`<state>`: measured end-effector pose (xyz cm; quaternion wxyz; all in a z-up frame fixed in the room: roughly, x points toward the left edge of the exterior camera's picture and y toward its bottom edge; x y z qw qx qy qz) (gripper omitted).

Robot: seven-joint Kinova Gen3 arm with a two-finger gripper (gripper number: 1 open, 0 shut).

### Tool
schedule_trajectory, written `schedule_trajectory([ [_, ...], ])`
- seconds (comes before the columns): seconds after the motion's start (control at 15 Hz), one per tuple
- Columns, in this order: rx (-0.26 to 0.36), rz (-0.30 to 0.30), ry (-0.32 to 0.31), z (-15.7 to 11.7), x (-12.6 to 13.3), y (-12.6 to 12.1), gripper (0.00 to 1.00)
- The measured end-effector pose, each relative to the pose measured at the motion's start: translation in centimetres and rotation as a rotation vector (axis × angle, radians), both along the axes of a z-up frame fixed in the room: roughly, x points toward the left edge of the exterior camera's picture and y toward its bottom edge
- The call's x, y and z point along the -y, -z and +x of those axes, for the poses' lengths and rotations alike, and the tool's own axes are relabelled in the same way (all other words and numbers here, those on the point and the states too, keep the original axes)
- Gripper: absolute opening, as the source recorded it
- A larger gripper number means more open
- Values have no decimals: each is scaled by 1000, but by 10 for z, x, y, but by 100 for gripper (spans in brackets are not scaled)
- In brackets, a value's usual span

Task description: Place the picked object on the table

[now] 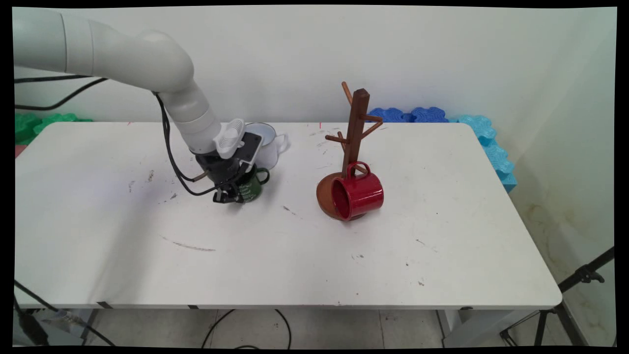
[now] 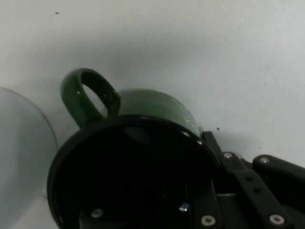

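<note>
A dark green mug (image 1: 253, 187) stands on the white table (image 1: 314, 255) left of centre, its handle to the right. My gripper (image 1: 230, 194) is down on its left side, straddling the wall with one finger inside and one outside, shut on it. In the hand view the green mug (image 2: 157, 107) fills the lower half, its black rim and dark inside close up and its handle at upper left; the gripper (image 2: 202, 157) grips the rim at the right. A white mug (image 1: 269, 143) stands just behind, partly hidden by the hand, and shows as the white mug (image 2: 19, 152) at the left edge.
A brown wooden mug tree (image 1: 355, 128) stands right of centre, with a red mug (image 1: 361, 194) hanging on a low peg over its round base. Blue foam mats (image 1: 471, 128) line the far right edge, green ones (image 1: 39, 122) the far left. A tripod (image 1: 580, 280) stands off the right corner.
</note>
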<state>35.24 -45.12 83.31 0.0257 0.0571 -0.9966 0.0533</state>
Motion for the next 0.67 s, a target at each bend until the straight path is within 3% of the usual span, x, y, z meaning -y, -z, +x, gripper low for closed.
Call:
schedule_trajectory([
  [0.07, 0, 4, 0, -1, 1, 2, 0],
  [0.13, 0, 6, -1, -1, 1, 3, 100],
  [0.67, -53, -10, -6, -9, 5, -6, 100],
])
